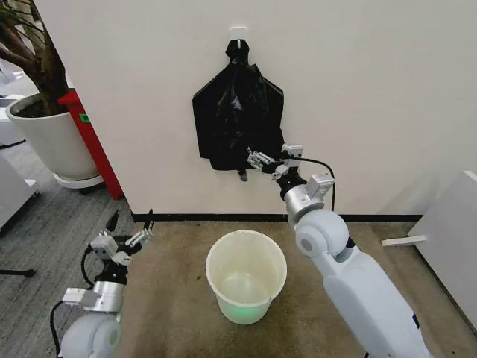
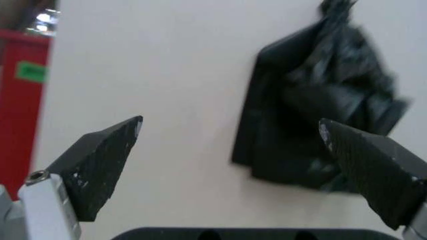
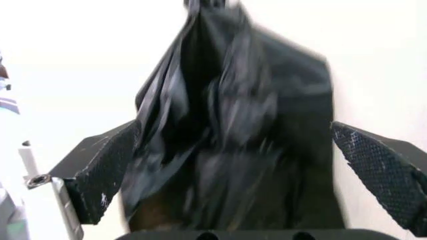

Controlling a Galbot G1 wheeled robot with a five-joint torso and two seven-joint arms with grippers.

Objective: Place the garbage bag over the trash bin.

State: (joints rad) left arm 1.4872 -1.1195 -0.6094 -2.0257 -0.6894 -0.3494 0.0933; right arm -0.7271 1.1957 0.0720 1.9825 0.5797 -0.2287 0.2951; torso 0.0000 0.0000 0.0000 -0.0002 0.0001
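Note:
The garbage bag is in view. A flat black bag bundle (image 1: pixel 235 112) hangs knotted from a white hook on the wall. My right gripper (image 1: pixel 262 160) is raised to the bundle's lower right corner and stands open. In the right wrist view its fingers (image 3: pixel 100 175) flank the bundle (image 3: pixel 233 125) without closing on it. The cream-white trash bin (image 1: pixel 257 302) stands upright on the floor below, hollow side up. My left gripper (image 1: pixel 131 222) is open low at the left, pointed toward the wall and the bundle (image 2: pixel 313 110).
A big white plant pot (image 1: pixel 45 142) with a tree stands at far left beside a red panel (image 1: pixel 93 142). A white cabinet (image 1: pixel 447 224) is at the right. The wall and its black baseboard (image 1: pixel 223 217) close off the space behind the bin.

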